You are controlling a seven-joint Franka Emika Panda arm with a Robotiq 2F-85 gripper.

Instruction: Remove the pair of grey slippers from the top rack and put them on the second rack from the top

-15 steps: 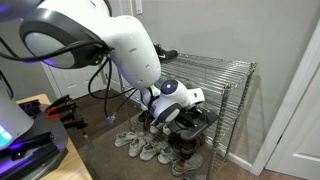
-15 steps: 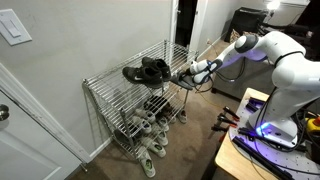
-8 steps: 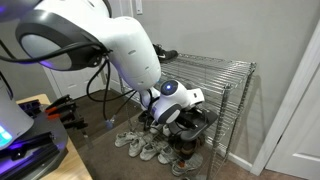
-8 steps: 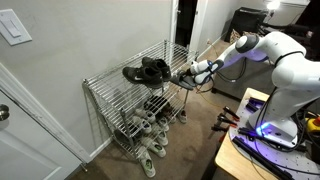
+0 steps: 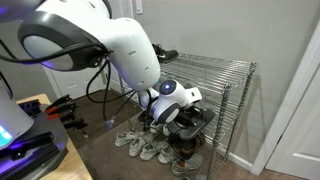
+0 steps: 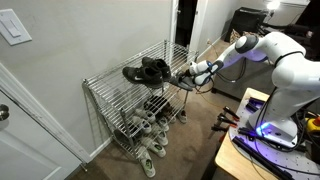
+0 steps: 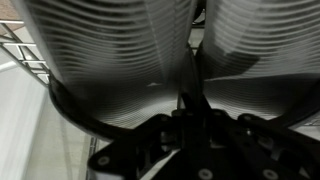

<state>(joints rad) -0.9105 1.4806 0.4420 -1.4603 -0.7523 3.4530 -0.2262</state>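
- Pair of grey slippers [image 7: 120,50]: off the top rack [image 5: 215,65]. They sit in the claw [image 6: 186,74] at the open end of the shelving unit, just under top-tier height.
- Wrist view: two pale ribbed footbeds side by side with dark edging. They fill the frame, and a dark finger runs up the seam between them.
- Claw: judged clamped on the pair. The fingertips themselves are mostly hidden by the footbeds.
- Risk 1: you grip two loose flat soles at once, and they look soft and flexible. Jolt or tilt the wrist and one could slide out, dropping among the white-grey sneakers [image 5: 140,145] on the lower tiers.
- Risk 2: the wire grid and corner posts are close. A trailing strap or sole edge could catch on the wire as you push in towards the second rack [image 6: 125,113].
- Risk 3: the black lace-up shoes [image 6: 148,70] are on the top rack just beside the claw. Lift or swing the wrist and you could knock them.
- Risk 4: dark footwear seems to lie on the second tier already, so free space looks tight. I can't tell how much.
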